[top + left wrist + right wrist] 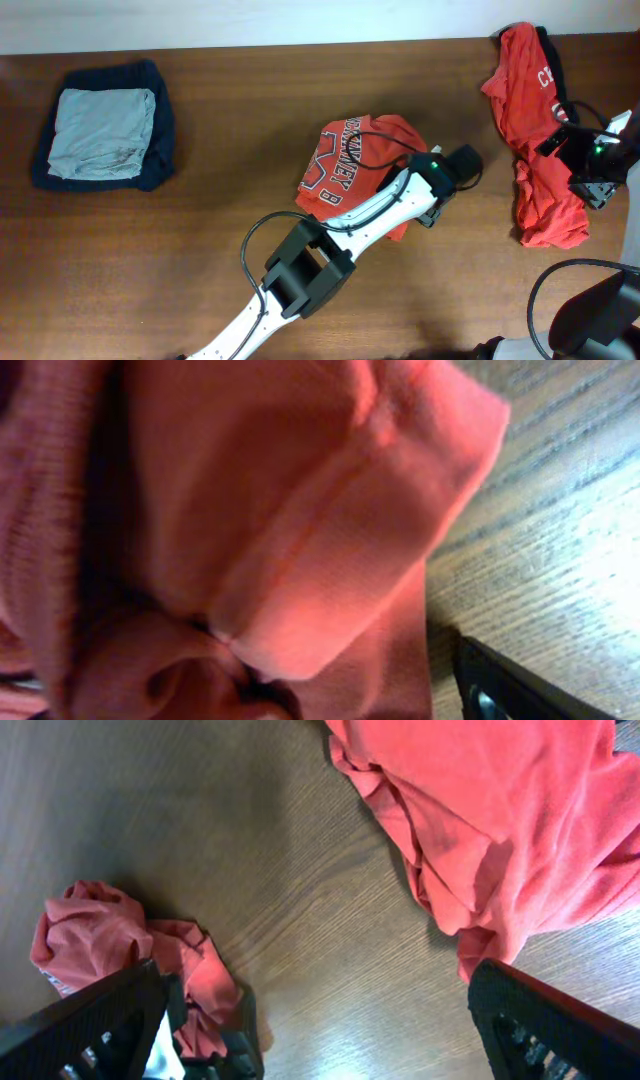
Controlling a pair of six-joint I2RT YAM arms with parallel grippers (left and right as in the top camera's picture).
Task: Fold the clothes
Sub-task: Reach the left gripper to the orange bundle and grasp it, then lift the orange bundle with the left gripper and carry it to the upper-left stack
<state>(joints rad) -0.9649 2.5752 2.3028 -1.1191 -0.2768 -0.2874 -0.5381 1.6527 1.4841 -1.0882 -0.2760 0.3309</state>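
A red-orange T-shirt with white lettering lies crumpled at the table's middle. My left gripper is at its right edge. In the left wrist view the shirt's red fabric fills most of the frame and lies between the jaws. One finger shows far out at the lower right; the other is hidden. My right gripper is open and empty over bare wood beside a pile of red-orange clothes, which also shows in the right wrist view. The middle shirt shows there too.
A folded pale grey-blue garment lies on a folded dark navy one at the far left. A dark strap or garment runs through the right pile. The wooden table's back edge meets a white wall.
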